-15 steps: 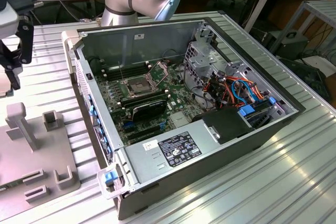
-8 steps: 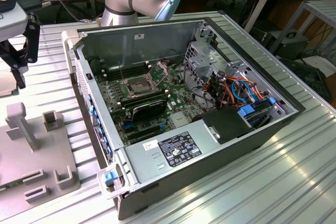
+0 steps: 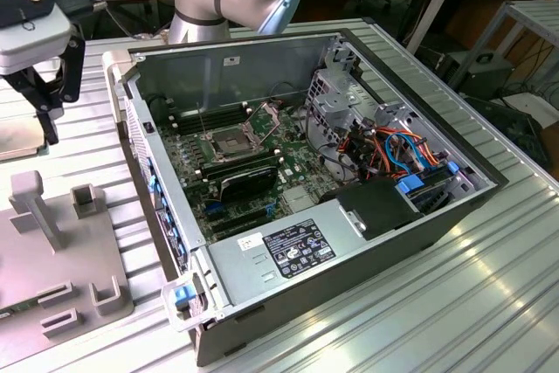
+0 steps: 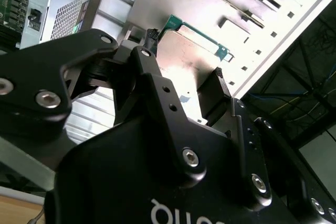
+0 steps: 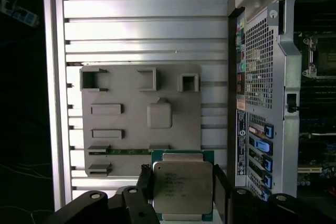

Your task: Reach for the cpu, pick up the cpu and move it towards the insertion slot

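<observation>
The cpu is held in the gripper, silvery lid up, well above the table and clear of the grey fixture plate. It is square, so there is no real long axis; its edges run parallel to the plate's edges and to the ribs of the aluminium table. In the first wrist view the gripper straddles it, one black finger at one side and the other at the opposite side, spread roughly to the chip's width. I judge them clamped on it, not just flanking it. The second wrist view shows the same: the chip's pale face lies between the fingertips. Well apart from this, inside the open computer case on the exterior view's right, the insertion slot waits with its metal frame raised and lever up.
</observation>
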Available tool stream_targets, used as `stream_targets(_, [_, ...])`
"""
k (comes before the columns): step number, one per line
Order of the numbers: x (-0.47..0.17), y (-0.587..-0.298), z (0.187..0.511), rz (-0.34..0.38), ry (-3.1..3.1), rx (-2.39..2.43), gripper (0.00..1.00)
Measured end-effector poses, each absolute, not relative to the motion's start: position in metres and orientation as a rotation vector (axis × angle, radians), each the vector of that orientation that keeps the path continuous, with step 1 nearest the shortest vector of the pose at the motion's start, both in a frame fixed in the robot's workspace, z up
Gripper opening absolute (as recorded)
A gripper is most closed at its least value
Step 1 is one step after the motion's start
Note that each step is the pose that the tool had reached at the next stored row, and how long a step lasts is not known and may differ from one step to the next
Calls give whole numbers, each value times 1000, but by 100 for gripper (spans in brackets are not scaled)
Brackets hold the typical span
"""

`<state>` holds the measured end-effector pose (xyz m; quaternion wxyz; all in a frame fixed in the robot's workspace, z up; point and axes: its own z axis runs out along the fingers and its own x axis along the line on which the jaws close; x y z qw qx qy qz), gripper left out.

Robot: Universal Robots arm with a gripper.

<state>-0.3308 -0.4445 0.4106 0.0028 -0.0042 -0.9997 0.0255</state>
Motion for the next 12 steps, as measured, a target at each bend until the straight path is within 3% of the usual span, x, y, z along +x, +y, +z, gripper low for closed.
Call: stream_targets(12, [-316, -445, 411, 80, -3135, -13, 55])
